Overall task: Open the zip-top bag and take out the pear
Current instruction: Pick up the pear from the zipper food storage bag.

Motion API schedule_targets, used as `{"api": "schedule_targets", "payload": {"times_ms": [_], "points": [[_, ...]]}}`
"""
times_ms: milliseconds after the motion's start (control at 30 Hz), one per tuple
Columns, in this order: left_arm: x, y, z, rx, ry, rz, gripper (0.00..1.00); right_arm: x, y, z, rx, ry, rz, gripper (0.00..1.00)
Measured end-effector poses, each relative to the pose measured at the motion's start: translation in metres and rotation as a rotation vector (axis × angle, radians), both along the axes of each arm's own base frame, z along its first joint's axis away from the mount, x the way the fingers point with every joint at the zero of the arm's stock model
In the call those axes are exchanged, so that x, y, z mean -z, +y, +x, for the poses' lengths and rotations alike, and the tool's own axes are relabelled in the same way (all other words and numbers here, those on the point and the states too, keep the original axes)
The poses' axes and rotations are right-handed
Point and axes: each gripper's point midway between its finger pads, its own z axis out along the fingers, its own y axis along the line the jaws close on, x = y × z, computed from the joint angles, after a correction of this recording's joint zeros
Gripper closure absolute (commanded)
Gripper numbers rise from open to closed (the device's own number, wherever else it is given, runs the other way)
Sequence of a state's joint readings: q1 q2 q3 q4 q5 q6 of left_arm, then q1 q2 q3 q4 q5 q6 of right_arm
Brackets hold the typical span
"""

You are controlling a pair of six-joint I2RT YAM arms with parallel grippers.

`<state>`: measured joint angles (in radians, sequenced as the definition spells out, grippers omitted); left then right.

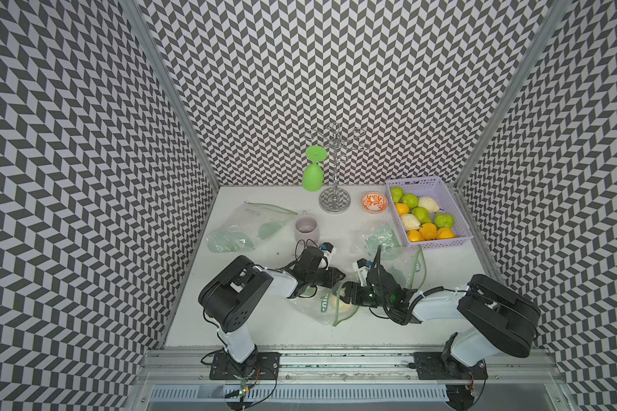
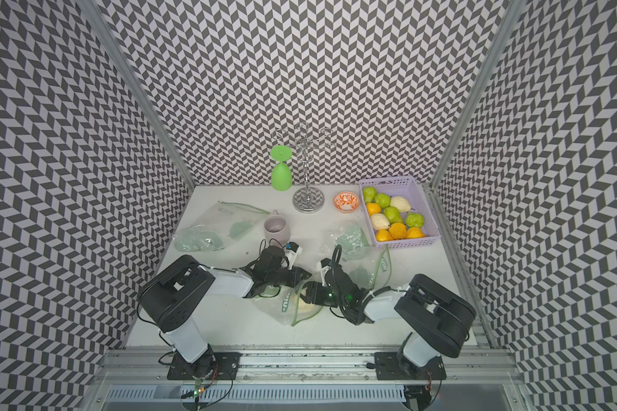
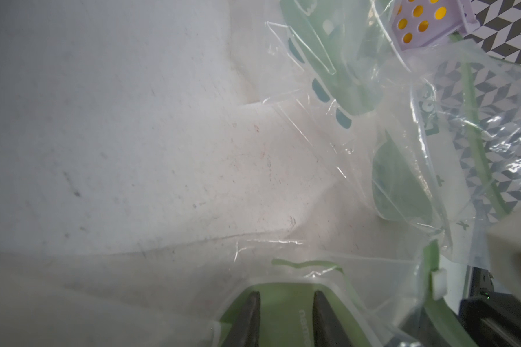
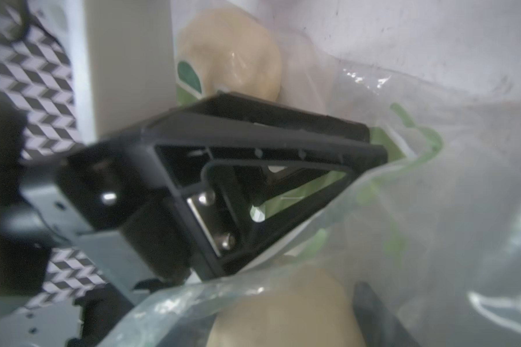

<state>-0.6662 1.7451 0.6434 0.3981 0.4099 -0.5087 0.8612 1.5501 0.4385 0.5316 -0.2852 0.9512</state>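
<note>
The clear zip-top bag (image 1: 317,307) with green print lies near the table's front, between both arms. My left gripper (image 1: 338,278) is shut on the bag's film; in the left wrist view a green label (image 3: 286,318) sits between its fingers (image 3: 248,318). My right gripper (image 1: 345,292) reaches into the bag's mouth. The pale pear (image 4: 283,303) lies between its jaws, against one dark finger (image 4: 373,315); the film hides the other finger. In both top views the pear (image 2: 305,303) shows only partly under the gripper. A second pale rounded shape (image 4: 232,51) shows through the film farther off.
A lilac basket (image 1: 439,243) of green, pale and orange fruit stands at the back right. Another bag (image 1: 389,245) lies beside it, and one more bag (image 1: 250,227) at the left. A mug (image 1: 306,229), an orange bowl (image 1: 374,202) and a metal stand (image 1: 334,201) with a hanging green glass (image 1: 313,174) stand behind.
</note>
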Motion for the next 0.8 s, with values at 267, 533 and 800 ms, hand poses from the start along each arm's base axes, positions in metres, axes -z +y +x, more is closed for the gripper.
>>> {"api": "schedule_targets", "payload": {"times_ms": [267,533,800], "points": [[0.000,0.021,0.012,-0.056,0.012,0.005,0.68,-0.035,-0.014,0.000,-0.010,-0.057,0.017,0.54],[-0.009,0.035,0.018,-0.093,0.010,-0.017,0.67,-0.058,-0.062,0.005,0.023,-0.078,-0.037,0.54],[-0.086,0.025,0.024,-0.097,-0.092,-0.170,0.42,-0.128,-0.140,0.032,0.253,-0.218,-0.016,0.58]]}}
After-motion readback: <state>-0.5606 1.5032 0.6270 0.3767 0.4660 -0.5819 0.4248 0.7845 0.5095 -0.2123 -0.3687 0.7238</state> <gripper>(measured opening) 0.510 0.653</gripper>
